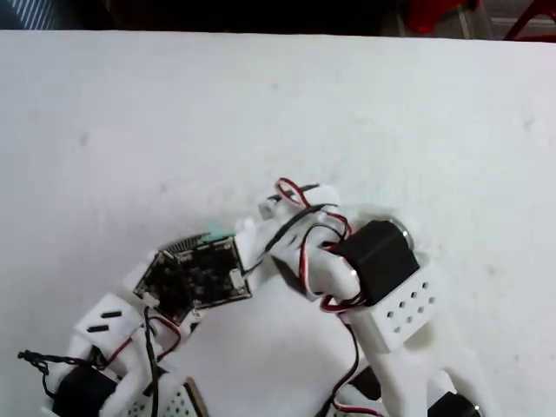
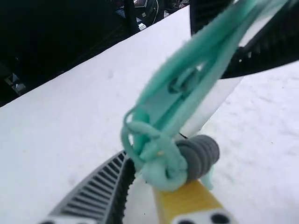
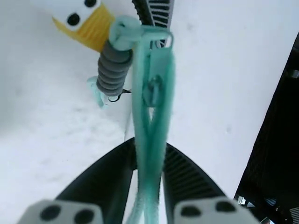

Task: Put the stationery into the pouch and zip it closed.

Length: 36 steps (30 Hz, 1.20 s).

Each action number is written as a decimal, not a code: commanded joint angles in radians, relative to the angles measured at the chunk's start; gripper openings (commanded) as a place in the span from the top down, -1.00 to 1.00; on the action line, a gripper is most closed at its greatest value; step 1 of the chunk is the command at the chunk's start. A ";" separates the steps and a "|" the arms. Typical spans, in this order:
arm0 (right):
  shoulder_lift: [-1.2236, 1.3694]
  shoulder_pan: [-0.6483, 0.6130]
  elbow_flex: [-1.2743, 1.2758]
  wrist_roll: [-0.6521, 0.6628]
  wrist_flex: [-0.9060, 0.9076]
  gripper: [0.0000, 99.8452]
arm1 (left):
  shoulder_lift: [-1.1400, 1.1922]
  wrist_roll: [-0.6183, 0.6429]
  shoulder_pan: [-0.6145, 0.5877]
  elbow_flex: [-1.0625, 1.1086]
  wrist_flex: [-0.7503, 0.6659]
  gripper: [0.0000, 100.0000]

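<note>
Both grippers are holding the teal pouch (image 3: 152,93) over the white table (image 1: 261,104).
The left gripper (image 2: 159,169) is pinching its corded zip end, and the right gripper (image 3: 149,170) is clamping the teal strap right beside it; they are meeting at lower centre of the high view.

In the high view, the pouch (image 1: 213,234) was almost wholly hidden beneath both arms (image 1: 382,269); a teal sliver showed. In the wrist views it was blurred near the lens and cut off by the frame edges. Its zip state and contents could not be determined.
</note>
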 commanded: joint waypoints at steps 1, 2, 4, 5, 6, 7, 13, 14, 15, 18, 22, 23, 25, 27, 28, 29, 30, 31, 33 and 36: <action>-0.005 -0.007 -0.049 -0.040 -0.022 0.86 | -0.001 0.011 0.051 -0.051 -0.032 0.95; -0.005 -0.007 -0.048 -0.040 -0.025 0.80 | -0.001 0.011 0.073 -0.051 -0.032 0.95; -0.005 -0.007 -0.046 -0.063 -0.030 0.67 | -0.001 0.011 0.111 -0.051 -0.028 0.95; -0.005 -0.007 -0.046 -0.080 -0.036 0.62 | -0.001 0.011 0.127 -0.051 -0.026 0.95; -0.005 -0.007 -0.046 -0.087 -0.038 0.57 | -0.001 0.011 0.136 -0.051 -0.026 0.95; -0.005 -0.007 -0.046 -0.091 -0.038 0.52 | -0.001 0.011 0.143 -0.052 -0.026 0.95; -0.005 -0.036 -0.043 -0.095 -0.005 0.54 | -0.001 0.011 0.142 -0.052 -0.029 0.95; -0.004 -0.041 -0.032 -0.092 -0.008 0.59 | -0.001 0.011 0.142 -0.054 -0.031 0.95; -0.007 -0.044 -0.012 -0.087 -0.021 0.64 | -0.001 0.011 0.142 -0.055 -0.031 0.95; -0.015 -0.045 0.017 -0.091 -0.079 0.90 | -0.001 0.011 0.142 -0.083 -0.023 0.95; -0.015 -0.053 0.020 -0.098 -0.093 0.96 | -0.001 0.011 0.143 -0.037 -0.052 0.94; -0.015 -0.071 0.020 -0.101 -0.093 0.97 | -0.001 0.011 0.143 -0.021 -0.069 0.94; -0.015 -0.099 0.018 -0.132 -0.093 0.96 | -0.001 0.011 0.143 -0.014 -0.081 0.94; -0.016 -0.124 0.017 -0.144 -0.093 0.97 | -0.001 0.011 0.143 -0.020 -0.084 0.94; -0.019 -0.136 0.017 -0.147 -0.093 0.97 | -0.001 0.012 0.143 -0.029 -0.080 0.94; -0.028 -0.143 0.017 -0.147 -0.093 0.97 | -0.001 0.012 0.142 -0.037 -0.077 0.94; -0.041 -0.150 0.017 -0.147 -0.093 0.96 | -0.001 0.025 0.140 -0.046 -0.066 0.94; -0.056 -0.151 0.017 -0.147 -0.093 0.96 | -0.001 0.048 0.136 -0.058 -0.054 0.94; -0.096 -0.151 0.017 -0.137 -0.093 0.96 | -0.001 0.110 0.134 -0.089 -0.034 0.94; -0.145 -0.151 0.017 -0.141 -0.093 0.96 | -0.001 0.137 0.127 -0.144 0.008 0.91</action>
